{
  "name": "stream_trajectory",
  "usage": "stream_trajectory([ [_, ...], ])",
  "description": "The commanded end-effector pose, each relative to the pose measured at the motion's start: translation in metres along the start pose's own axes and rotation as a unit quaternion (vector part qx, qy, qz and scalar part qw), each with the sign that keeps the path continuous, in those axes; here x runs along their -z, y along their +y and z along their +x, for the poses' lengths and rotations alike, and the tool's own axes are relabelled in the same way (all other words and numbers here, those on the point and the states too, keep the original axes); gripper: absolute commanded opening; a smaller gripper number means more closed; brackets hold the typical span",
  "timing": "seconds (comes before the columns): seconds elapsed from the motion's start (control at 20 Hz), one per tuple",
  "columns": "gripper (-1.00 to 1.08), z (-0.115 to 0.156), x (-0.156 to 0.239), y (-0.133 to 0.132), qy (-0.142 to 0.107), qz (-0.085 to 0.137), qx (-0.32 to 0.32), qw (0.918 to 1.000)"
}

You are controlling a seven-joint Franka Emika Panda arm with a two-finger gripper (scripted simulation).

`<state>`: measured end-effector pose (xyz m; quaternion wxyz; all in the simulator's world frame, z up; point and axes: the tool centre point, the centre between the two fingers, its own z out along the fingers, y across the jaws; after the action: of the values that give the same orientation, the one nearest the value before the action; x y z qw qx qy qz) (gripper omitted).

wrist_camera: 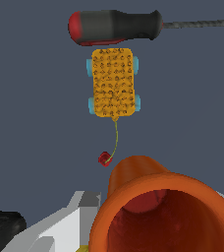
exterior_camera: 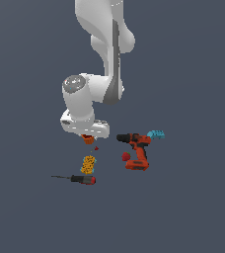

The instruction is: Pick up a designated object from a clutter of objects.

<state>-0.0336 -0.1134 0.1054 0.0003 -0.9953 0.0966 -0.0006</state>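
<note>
One orange-red cup (exterior_camera: 88, 139), seen close and from above its open rim in the wrist view (wrist_camera: 158, 211). One red-black power drill (exterior_camera: 136, 150). One red-handled screwdriver (exterior_camera: 82, 179), also in the wrist view (wrist_camera: 116, 27). One orange-yellow patterned box (exterior_camera: 88, 164), showing four small cyan tabs at its corners in the wrist view (wrist_camera: 114, 82). One cyan block (exterior_camera: 156, 134). Two small red pieces: one by the drill (exterior_camera: 126, 156), one tiny near the cup (exterior_camera: 96, 148). One robot arm (exterior_camera: 104, 59).
</note>
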Motion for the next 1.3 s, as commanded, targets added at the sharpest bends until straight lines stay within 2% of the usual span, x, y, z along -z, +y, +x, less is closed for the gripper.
stream_trajectory([
  [0.0, -1.0, -0.005, 0.021, -0.003, 0.001, 0.0, 0.0, 1.0],
  [1.25, -1.0, -0.06, 0.253, -0.042, 0.0, -0.001, 0.0, 1.0],
])
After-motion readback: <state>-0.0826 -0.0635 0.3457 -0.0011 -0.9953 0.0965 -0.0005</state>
